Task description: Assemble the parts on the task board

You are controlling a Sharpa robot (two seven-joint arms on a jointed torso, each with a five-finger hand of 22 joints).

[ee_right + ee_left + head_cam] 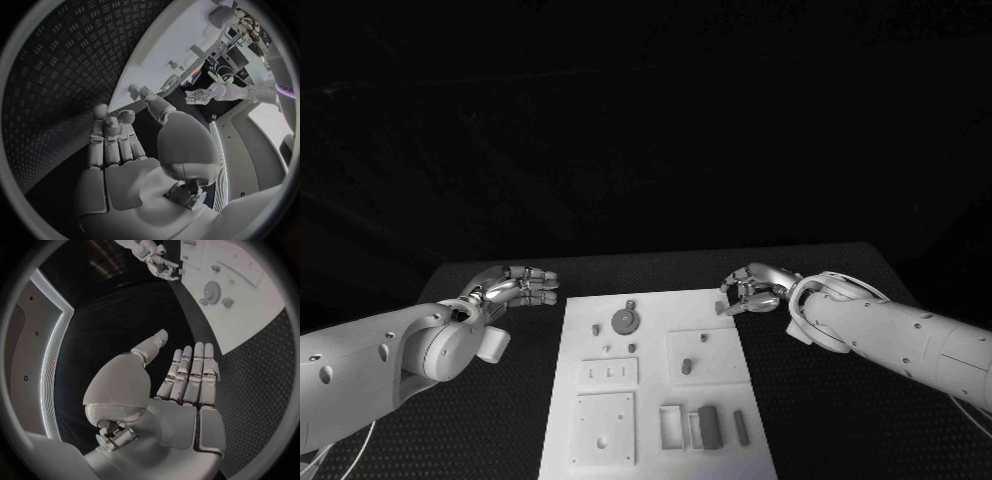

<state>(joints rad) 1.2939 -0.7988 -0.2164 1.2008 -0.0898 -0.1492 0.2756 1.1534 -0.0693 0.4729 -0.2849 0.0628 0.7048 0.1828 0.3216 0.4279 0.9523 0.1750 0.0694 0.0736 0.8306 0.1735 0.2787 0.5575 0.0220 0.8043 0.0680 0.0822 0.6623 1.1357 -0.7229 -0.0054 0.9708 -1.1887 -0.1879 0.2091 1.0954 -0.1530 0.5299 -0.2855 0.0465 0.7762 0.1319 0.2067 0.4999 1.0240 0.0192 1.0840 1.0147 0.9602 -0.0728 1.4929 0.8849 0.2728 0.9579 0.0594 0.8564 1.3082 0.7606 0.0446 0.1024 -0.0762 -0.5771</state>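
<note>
The white task board point(661, 400) lies in the middle of the black table. On it rest a grey gear point(626, 320), a small oval part point(685, 367) and grey bars point(710, 425) near the front. My left hand point(516, 285) hovers just off the board's far left corner, fingers straight and side by side, holding nothing point(187, 375). My right hand point(754, 290) is at the board's far right corner; its palm is bare and its thumb stands apart point(119, 145). The gear point(212, 290) also shows beyond my left hand's fingers.
Square recessed plates point(606, 425) and slots mark the board's near half. Ribbed black matting point(488, 420) runs along both long sides of the board. The table's far edge point(661, 255) lies just beyond both hands.
</note>
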